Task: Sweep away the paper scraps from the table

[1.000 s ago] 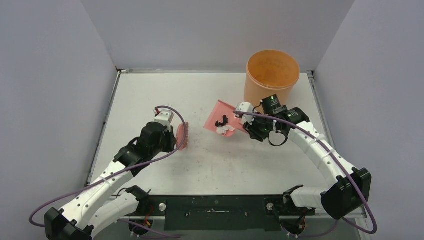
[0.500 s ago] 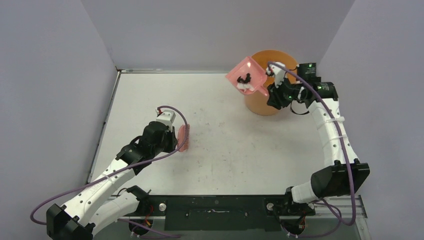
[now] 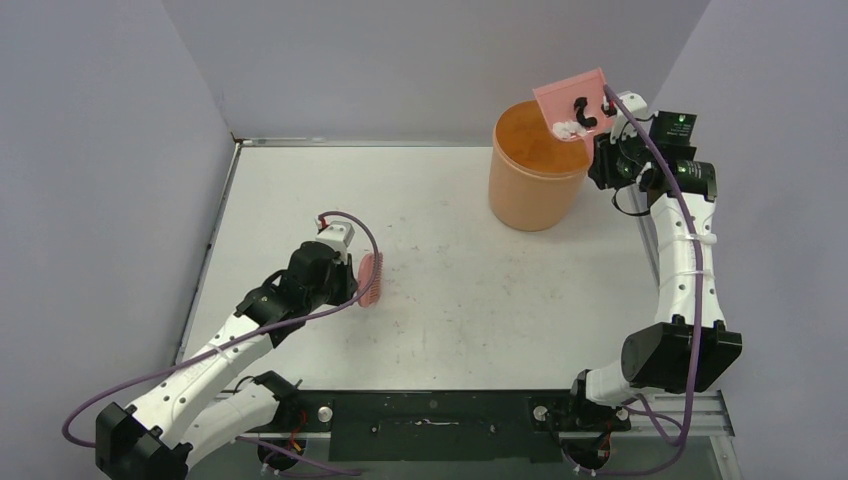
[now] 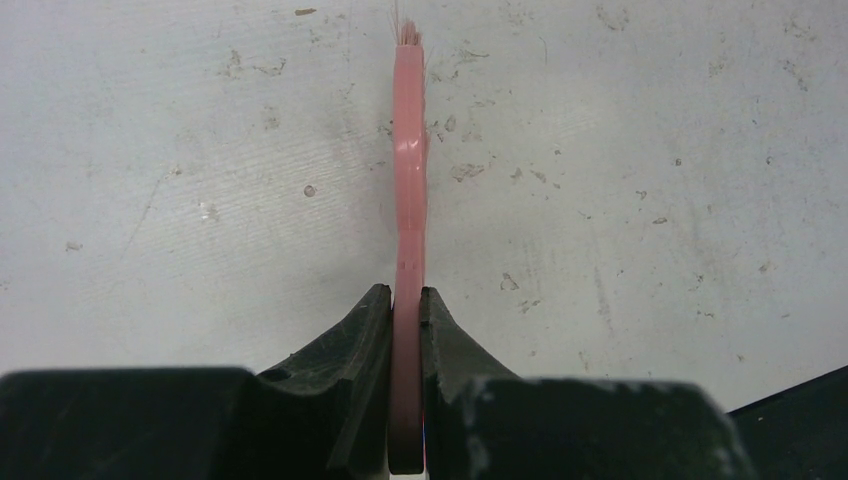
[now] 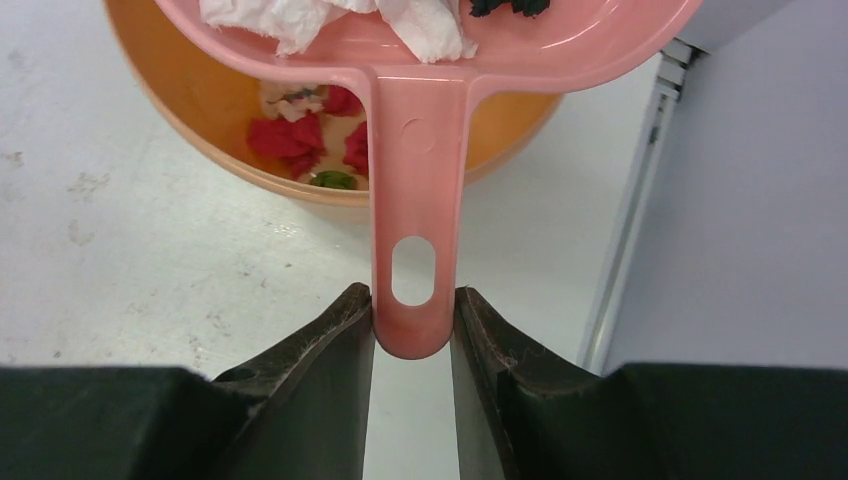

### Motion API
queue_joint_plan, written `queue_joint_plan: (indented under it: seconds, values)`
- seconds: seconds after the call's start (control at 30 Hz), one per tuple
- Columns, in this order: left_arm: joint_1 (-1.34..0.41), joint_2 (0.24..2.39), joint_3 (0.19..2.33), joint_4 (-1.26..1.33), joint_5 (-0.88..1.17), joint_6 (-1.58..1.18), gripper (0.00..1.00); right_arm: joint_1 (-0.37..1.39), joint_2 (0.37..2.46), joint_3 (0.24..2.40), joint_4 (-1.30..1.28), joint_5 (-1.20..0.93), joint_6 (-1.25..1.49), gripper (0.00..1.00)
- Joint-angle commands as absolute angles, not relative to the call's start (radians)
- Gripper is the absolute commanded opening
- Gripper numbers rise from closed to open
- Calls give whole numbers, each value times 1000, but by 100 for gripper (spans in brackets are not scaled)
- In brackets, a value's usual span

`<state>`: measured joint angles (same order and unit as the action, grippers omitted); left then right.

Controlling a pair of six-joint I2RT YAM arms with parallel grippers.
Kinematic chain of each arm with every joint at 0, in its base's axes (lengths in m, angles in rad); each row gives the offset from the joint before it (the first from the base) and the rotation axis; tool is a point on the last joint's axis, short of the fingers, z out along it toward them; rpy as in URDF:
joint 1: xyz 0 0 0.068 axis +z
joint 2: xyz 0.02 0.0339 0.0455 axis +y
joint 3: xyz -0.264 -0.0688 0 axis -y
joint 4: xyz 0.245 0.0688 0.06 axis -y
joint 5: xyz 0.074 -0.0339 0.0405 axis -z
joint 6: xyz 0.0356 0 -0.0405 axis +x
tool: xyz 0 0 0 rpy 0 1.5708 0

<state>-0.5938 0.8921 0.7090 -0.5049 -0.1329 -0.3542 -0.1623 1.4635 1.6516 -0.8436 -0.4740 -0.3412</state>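
Pink plastic makes up the dustpan, which is held up high over the far right rim of the orange bucket. The bucket stands on the far right part of the white table. The right gripper is squeezed tight on the end of the dustpan's handle, with one finger on each side of it. Some of the paper scraps lie in the pan. They are white crumpled bits and a black bit, bunched at the end of the pan near the handle. In the right wrist view, more scraps lie at the bottom of the bucket, a few red-pink ones and a green one. Well apart from all this, on the left side of the table, the left gripper is pinched shut on the handle of a pink hand brush. The brush is turned on its thin edge, so it looks like a narrow pink strip, with a few bristles showing at its far tip. The table under the brush has little grey scuff marks. It is hard to tell if the brush touches the table.
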Motion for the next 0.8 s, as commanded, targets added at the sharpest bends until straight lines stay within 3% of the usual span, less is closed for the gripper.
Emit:
queue_joint_plan:
  seconds: [0.0,0.47,0.77]
  values:
    - [-589,902,724,-460,-108,-337,0,-166,1454,1704,-779,-245,-324,5]
    - [-589,917,729,-466,-90,-333,0,-149,1568,1908,-889,104,-574,5]
    - [-585,917,732,-477,-91,-330,0,34,1610,1912,-836,473,-881,5]
